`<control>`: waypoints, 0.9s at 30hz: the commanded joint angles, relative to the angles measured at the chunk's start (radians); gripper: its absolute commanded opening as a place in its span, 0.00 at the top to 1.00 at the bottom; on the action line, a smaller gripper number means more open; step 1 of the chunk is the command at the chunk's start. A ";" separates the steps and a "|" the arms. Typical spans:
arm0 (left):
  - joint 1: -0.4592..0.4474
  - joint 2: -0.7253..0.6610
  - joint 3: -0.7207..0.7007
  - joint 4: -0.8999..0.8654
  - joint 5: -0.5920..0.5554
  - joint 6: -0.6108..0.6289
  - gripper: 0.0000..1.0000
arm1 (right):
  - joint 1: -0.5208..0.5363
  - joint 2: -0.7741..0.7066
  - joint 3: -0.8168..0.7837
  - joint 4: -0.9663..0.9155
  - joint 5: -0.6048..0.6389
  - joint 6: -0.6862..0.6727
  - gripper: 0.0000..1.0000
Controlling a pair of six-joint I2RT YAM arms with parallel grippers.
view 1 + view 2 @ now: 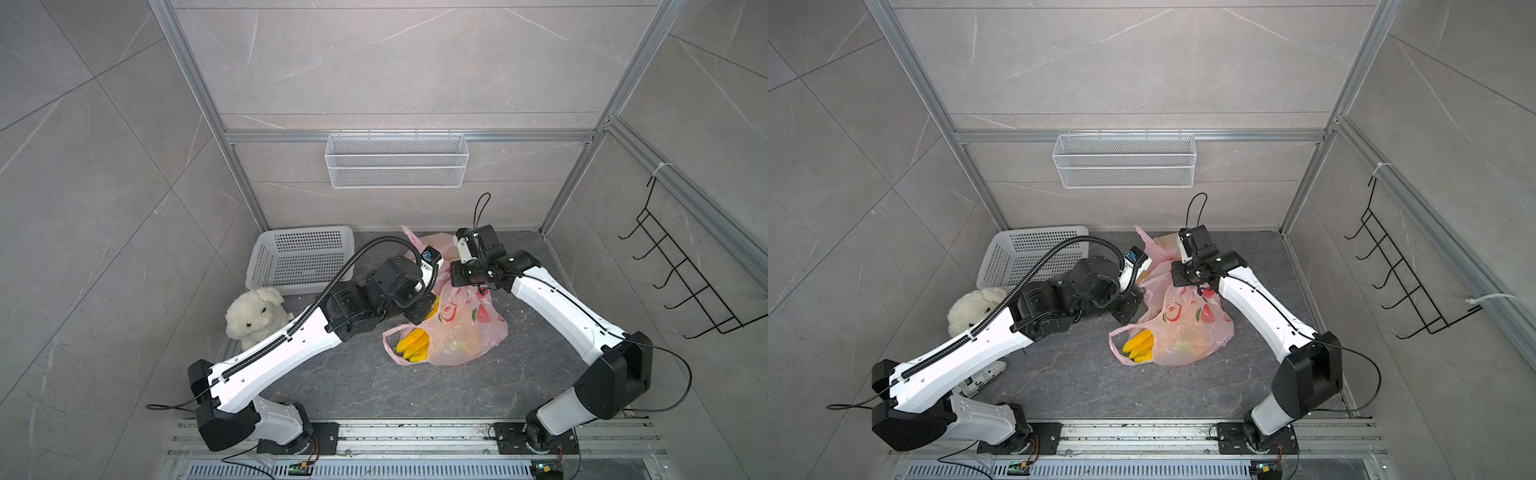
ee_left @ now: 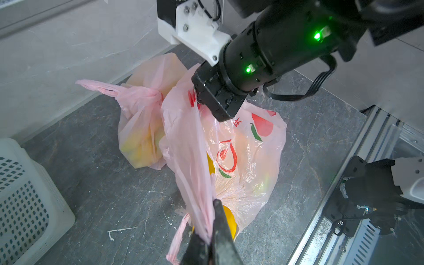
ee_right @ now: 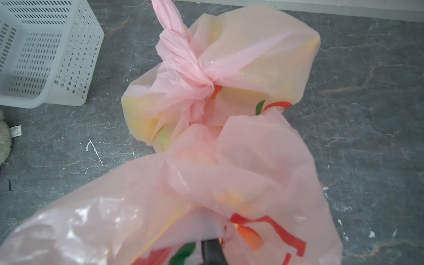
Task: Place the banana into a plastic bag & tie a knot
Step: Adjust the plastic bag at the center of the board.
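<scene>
The left fingers [image 2: 218, 229] are closed and pinch a bunched edge of the plastic bag [image 1: 465, 332]. The right fingers [image 3: 211, 251] are closed on the bag's opposite upper edge. The banana [image 1: 413, 347] lies inside the bag on the bench [image 1: 332, 386], with its yellow end showing at the mouth.

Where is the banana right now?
In both top views the banana lies inside the pink plastic bag in the middle of the table, its yellow end showing at the bag's mouth on the side nearest the robot's base.
</scene>
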 commanded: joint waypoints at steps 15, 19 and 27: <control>0.001 0.232 0.424 -0.195 0.048 -0.102 1.00 | 0.029 -0.457 -0.266 -0.079 0.003 -0.002 0.42; 0.003 0.242 0.442 -0.205 0.066 -0.113 1.00 | 0.089 -0.599 -0.309 -0.068 -0.038 -0.027 0.37; 0.004 0.234 0.431 -0.190 0.152 -0.129 1.00 | 0.207 -0.672 -0.354 0.143 -0.153 -0.072 0.41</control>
